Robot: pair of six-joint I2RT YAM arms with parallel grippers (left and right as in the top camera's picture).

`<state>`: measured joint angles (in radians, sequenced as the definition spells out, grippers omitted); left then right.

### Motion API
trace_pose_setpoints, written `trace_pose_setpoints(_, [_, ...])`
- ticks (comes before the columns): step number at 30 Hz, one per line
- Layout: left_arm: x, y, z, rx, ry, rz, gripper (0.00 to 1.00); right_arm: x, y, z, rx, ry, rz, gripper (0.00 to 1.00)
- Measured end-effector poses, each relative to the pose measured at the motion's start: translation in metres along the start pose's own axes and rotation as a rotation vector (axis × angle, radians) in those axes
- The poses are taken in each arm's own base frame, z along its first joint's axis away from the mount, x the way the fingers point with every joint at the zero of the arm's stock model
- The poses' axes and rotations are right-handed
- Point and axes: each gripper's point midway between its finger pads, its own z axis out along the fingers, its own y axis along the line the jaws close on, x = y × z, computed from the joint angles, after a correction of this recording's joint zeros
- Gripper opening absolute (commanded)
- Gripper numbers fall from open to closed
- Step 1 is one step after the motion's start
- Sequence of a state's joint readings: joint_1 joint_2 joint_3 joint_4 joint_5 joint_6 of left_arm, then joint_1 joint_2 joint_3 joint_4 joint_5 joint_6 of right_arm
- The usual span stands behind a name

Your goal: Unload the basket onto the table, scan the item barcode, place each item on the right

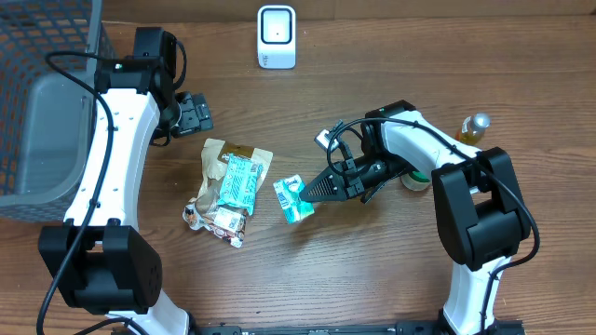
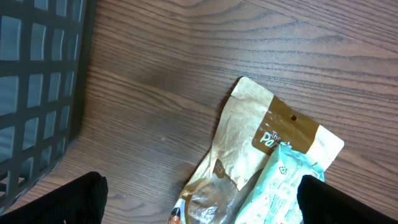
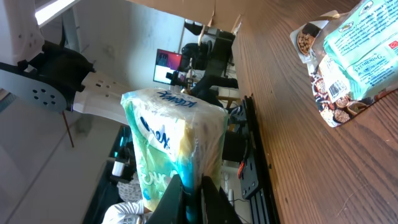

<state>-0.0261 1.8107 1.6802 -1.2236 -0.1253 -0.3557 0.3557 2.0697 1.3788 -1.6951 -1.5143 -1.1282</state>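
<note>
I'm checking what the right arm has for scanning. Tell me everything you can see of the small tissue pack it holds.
The tissue pack is a small, soft packet in glossy green-and-white plastic film with blue lettering. The right end effector is shut on one edge, pinching the wrap. The pack sits just right of the snack bags, held well clear of the wooden table. No barcode is discernible.

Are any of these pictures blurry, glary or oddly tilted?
Overhead: evenly lit and sharp, with only soft shadows on the table. Left wrist: the wood grain and the brown bag are crisp, while the jaws are featureless black shapes in the bottom corners. Right wrist: the scene is tilted steeply, the tissue pack looms close, and a bright strip washes out top left.
</note>
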Motion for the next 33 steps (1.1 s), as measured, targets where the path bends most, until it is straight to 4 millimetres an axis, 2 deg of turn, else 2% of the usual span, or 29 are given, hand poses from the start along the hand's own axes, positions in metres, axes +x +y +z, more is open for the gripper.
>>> trace_pose_setpoints(33, [0.0, 0.0, 0.0, 0.0, 0.0, 0.0, 1.0, 0.0, 0.0, 0.0, 0.0, 0.0, -0.024, 0.04])
